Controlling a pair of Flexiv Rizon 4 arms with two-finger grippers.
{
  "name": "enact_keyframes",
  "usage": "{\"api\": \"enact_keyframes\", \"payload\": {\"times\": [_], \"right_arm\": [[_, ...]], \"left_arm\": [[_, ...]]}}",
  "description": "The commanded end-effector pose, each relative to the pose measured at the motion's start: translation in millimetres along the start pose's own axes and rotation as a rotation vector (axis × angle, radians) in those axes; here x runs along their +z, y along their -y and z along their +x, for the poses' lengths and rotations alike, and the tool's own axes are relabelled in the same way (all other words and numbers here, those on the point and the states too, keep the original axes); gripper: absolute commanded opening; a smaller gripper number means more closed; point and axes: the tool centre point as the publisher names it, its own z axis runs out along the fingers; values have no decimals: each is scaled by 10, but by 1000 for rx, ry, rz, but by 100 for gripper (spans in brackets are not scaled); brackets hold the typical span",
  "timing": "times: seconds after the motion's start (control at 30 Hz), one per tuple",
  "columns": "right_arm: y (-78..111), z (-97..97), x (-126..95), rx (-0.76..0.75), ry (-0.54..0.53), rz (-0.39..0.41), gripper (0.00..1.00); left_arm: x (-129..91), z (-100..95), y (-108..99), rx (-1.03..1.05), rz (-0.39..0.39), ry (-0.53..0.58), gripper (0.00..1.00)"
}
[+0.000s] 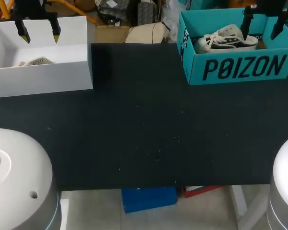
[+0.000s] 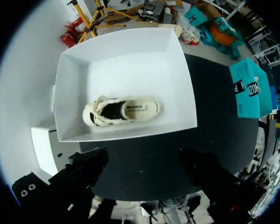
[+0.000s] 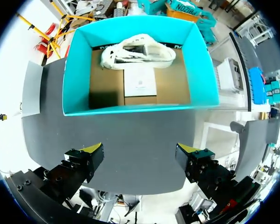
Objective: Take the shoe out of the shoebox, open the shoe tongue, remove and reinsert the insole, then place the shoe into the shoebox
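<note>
I am reading the left gripper (image 1: 39,34) as hanging above the white shoebox (image 1: 62,72), fingers spread wide and gripping nothing. A pale shoe (image 2: 120,111) is sitting on that box's floor. The right gripper (image 1: 262,26) is hanging above the teal shoebox (image 1: 240,67), equally wide and empty. A white-laced shoe (image 3: 137,52) is lying inside, against the wall farthest from the gripper, just beside a paper sheet (image 3: 140,83). Both boxes are standing well apart on the black table (image 1: 144,134).
</note>
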Motion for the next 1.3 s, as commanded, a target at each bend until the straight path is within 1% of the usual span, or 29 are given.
{"api": "enact_keyframes", "payload": {"times": [0.03, 0.07, 0.13, 0.17, 0.2, 0.23, 0.27, 0.3, 0.43, 0.77, 0.8, 0.9, 1.03, 1.07, 1.1, 1.13, 1.17, 1.2, 1.23, 1.3], "right_arm": [[-27, 17, -5, -103, 34, -5, 100], [-49, 34, -6, -225, 77, -2, 100], [-71, 53, -14, -469, 109, 3, 100], [-67, 47, -14, -626, 150, 11, 100], [-58, 42, -21, -792, 159, -18, 100], [-27, 32, -49, -997, 146, -48, 100], [45, 22, -91, -1203, 150, -96, 100], [84, -51, -107, -1257, 161, -93, 100], [84, -51, -107, -1376, 173, -103, 100], [84, -51, -107, -1376, 173, -103, 100], [102, -66, -63, -1387, 171, -95, 100], [15, -60, 27, -1422, 133, -117, 100], [-256, -49, 72, -1486, 97, -143, 100], [-338, -56, 89, -1503, 95, -141, 94], [-418, -59, 107, -1531, 89, -139, 81], [-497, -55, 124, -1556, 83, -136, 70], [-616, -48, 149, -1586, 77, -137, 67], [-674, -44, 162, -1599, 68, -140, 64], [-768, -40, 184, -1613, 54, -142, 54], [-960, -31, 254, -1667, 41, -130, 56]], "left_arm": [[0, 0, 0, 0, 0, 0, 100], [0, 0, 0, 0, 0, 0, 100], [0, 0, 0, 0, 0, 0, 100], [0, 0, 0, 0, 0, 0, 100], [0, 0, 0, 0, 0, 0, 100], [0, 0, 0, 0, 0, 0, 100], [0, 0, 0, 0, 0, 0, 100], [0, 0, 0, 0, 0, 0, 100], [0, 0, 0, 0, 0, 0, 100], [0, 0, 0, 0, 0, 0, 100], [0, 0, 0, 0, 0, 0, 100], [0, 0, 0, 0, 0, 0, 100], [0, 0, 0, 0, 0, 0, 100], [0, 0, 0, 0, 0, 0, 100], [0, 0, 0, 0, 0, 0, 100], [0, 0, 0, 0, 0, 0, 100], [0, 0, 0, 0, 0, 0, 100], [0, 0, 0, 0, 0, 0, 100], [0, 0, 0, 0, 0, 0, 100], [0, 0, 0, 0, 0, 0, 100]]}}
